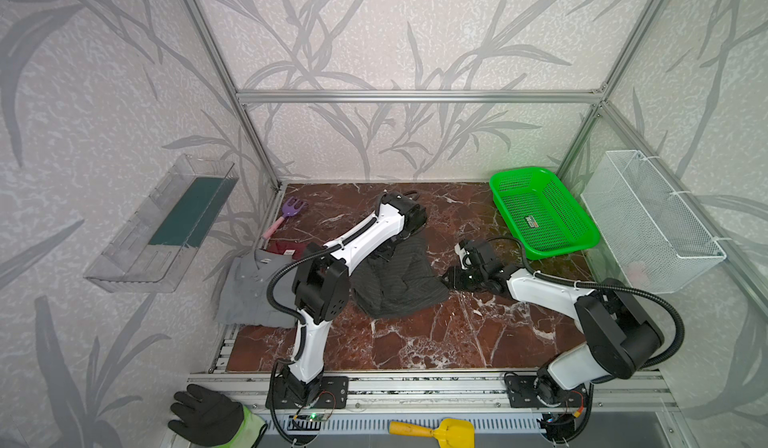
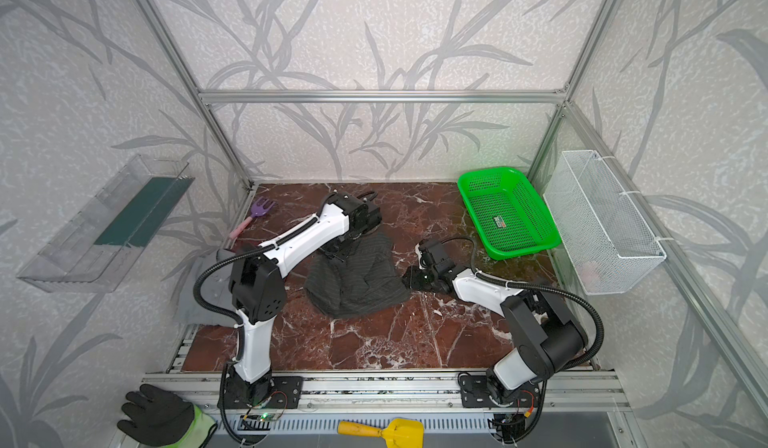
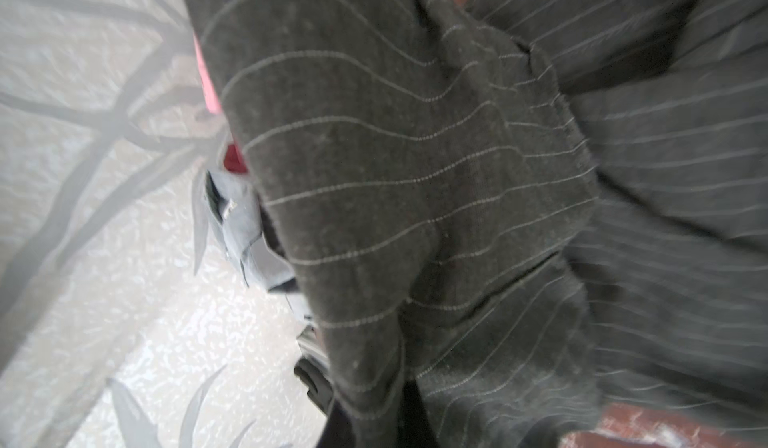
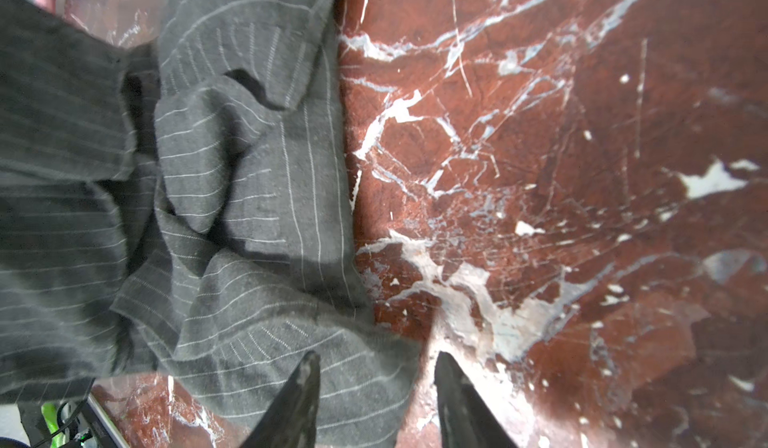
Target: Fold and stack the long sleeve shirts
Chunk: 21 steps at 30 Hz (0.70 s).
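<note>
At the far left of the brown stone desk (image 1: 415, 342), a purple toy fork (image 1: 293, 209). Just in front of it, a dark red shirt (image 1: 286, 248), touching a grey shirt (image 1: 249, 292) that reaches past the left edge of the desk. Next, the left tool (image 1: 388, 253), mostly hidden under its own arm in both top views, pinched tight on the top of the dark striped shirt (image 1: 399, 283) and holding that bit up. Rest of the dark striped shirt lying crumpled in the middle of the desk. Right beside it, the right tool (image 4: 377, 356), about half open, one finger over the shirt's edge, the other over bare desk, gripping nothing. Far right, a green basket (image 1: 552, 200).
</note>
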Available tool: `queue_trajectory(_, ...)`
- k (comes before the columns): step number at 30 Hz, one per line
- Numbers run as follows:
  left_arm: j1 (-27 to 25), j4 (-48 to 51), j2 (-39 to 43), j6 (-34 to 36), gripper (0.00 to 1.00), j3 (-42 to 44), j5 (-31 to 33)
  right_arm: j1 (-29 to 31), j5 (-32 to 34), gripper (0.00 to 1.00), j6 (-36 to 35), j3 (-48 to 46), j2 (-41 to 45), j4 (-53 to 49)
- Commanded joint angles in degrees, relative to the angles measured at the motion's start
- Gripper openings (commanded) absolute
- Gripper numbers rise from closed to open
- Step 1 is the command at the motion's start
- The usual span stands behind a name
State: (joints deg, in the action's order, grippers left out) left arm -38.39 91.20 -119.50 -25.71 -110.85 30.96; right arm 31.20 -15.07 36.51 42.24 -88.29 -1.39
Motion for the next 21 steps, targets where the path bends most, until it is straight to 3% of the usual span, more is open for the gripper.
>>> queue_trajectory(1, -2.5, 10.9, -3.8, -2.2, 0.00, -5.2, 3.1, 0.2, -1.1, 0.46, 1.8, -0.5, 0.8, 1.6)
queue_trajectory(5, -5.1, 11.5, -9.1, -3.1, 0.00, -8.5, 3.8, 0.3, -1.2, 0.46, 2.1, -0.6, 0.1, 1.8)
queue_trajectory(21, -9.4, 10.1, -22.5, -7.4, 0.00, -24.8, -4.5, 0.2, -0.5, 0.45, 3.0, -1.5, 0.4, 2.4)
